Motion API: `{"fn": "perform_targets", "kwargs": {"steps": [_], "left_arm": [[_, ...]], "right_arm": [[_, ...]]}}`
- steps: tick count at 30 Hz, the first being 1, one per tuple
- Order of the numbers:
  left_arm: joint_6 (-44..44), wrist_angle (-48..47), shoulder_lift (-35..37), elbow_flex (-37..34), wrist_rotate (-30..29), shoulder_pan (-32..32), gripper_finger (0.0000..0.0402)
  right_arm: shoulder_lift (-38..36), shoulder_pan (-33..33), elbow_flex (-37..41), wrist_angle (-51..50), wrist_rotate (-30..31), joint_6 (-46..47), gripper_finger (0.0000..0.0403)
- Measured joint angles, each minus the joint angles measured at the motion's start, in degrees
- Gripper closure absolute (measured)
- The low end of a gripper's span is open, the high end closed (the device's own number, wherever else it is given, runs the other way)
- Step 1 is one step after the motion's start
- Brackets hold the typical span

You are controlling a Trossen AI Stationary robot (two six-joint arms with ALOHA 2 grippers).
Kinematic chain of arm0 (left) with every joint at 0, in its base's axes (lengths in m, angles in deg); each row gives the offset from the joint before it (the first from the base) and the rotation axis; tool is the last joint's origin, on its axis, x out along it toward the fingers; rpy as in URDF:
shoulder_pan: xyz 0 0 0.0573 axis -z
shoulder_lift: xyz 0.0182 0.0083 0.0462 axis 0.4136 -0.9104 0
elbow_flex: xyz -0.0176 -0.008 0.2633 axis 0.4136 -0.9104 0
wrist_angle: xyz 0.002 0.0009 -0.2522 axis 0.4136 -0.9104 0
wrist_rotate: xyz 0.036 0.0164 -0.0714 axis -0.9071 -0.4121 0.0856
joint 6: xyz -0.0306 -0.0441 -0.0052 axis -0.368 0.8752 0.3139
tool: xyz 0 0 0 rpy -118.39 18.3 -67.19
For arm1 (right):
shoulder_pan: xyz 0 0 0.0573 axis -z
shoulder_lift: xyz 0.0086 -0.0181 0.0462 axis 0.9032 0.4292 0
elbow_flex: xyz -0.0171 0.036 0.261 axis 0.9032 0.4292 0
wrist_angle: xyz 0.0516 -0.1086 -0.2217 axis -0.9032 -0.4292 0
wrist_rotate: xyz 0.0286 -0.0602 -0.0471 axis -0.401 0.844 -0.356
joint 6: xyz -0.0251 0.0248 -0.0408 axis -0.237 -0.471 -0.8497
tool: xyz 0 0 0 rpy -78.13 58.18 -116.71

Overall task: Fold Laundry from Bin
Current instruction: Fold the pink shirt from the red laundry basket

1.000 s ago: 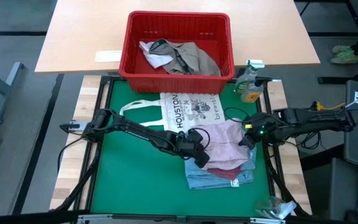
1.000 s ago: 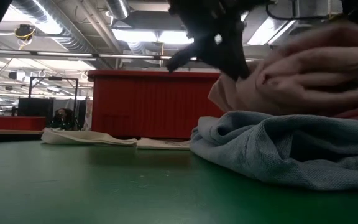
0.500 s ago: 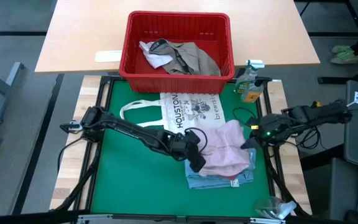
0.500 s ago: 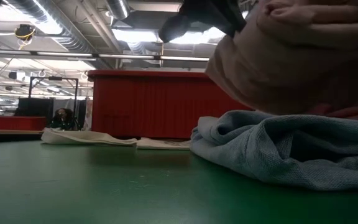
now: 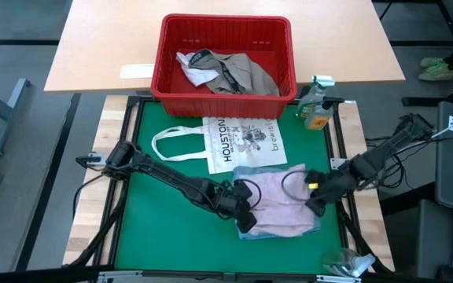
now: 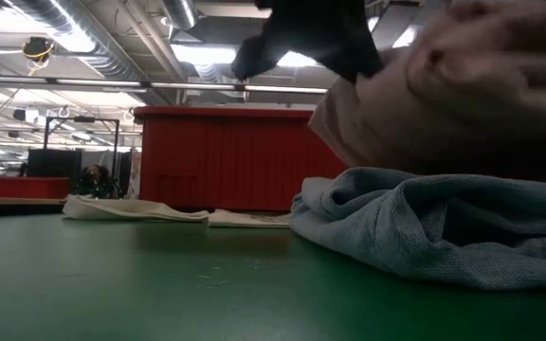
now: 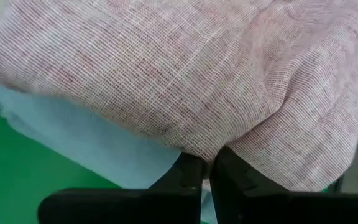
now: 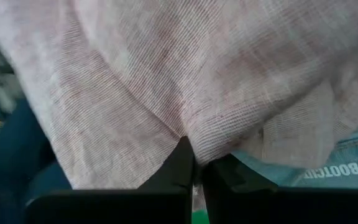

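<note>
A pale pink garment (image 5: 278, 203) is stretched between my two grippers, above a light blue garment (image 5: 278, 230) that lies on the green mat. My left gripper (image 5: 246, 218) is shut on the pink garment's left near edge. My right gripper (image 5: 314, 202) is shut on its right edge. In the low view the pink cloth (image 6: 463, 95) hangs over the blue garment (image 6: 425, 218). At the far side stands the red bin (image 5: 285, 75), with khaki-grey and white laundry (image 5: 230, 71) inside it. My left gripper pinches a bunched edge of the pink garment (image 7: 199, 146) between its two fingers, at the cloth's left near side. The fingers slant down from the table's left. The cloth fans out from the pinch over the blue garment. My right gripper pinches a gathered edge of the pink garment (image 8: 191, 132) between its two fingers, on the cloth's right side. The fingers slant down from the table's right. Creases run out from the pinch, and the cloth spreads toward my left gripper.
A flat white tote bag (image 5: 242, 141) printed HOUSTON lies on the mat between the bin and the garments. A spray bottle (image 5: 314, 106) stands at the far right corner. Bare green mat (image 5: 171, 236) lies to the left and near side.
Both grippers have moved toward the table's near edge, still shut on the pink garment. The pink cloth has been drawn over the pile and spread flatter. It now covers the maroon piece that showed before, and a blue strip shows at its far side.
</note>
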Motion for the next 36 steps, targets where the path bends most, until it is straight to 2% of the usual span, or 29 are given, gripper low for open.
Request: {"fn": "perform_targets", "kwargs": {"steps": [7, 13, 19, 25, 28, 31, 36], "left_arm": [[0.0, 0.2, -3.3, 0.0, 0.2, 0.2, 0.0355], [0.0, 0.0, -3.7, 0.0, 1.4, -0.1, 0.0324], [-1.4, -0.3, -3.6, 0.0, 3.5, -0.4, 0.0293], [-5.5, -2.2, -2.0, 0.0, 12.0, -2.0, 0.0292], [-5.5, -4.9, -0.3, 0.0, 14.9, -2.9, 0.0295], [-5.7, -7.7, 1.7, 0.0, 15.1, -3.6, 0.0296], [-7.4, -8.3, 4.7, 0.0, 14.7, -4.1, 0.0296]], "right_arm": [[9.0, -0.2, 0.0, 0.1, -4.5, -0.1, 0.0386], [13.2, -0.2, 0.0, 0.2, -6.8, -1.6, 0.0383], [13.7, -0.2, 0.0, -0.1, -7.5, -2.9, 0.0330], [13.3, 0.8, -0.8, -1.2, -11.8, -1.3, 0.0279], [12.8, 0.9, -3.2, -5.1, -11.5, -1.5, 0.0273], [12.7, 0.9, -7.0, -11.0, -9.4, -1.9, 0.0272], [12.6, 0.9, -13.8, -22.5, -2.7, -2.6, 0.0272]]}}
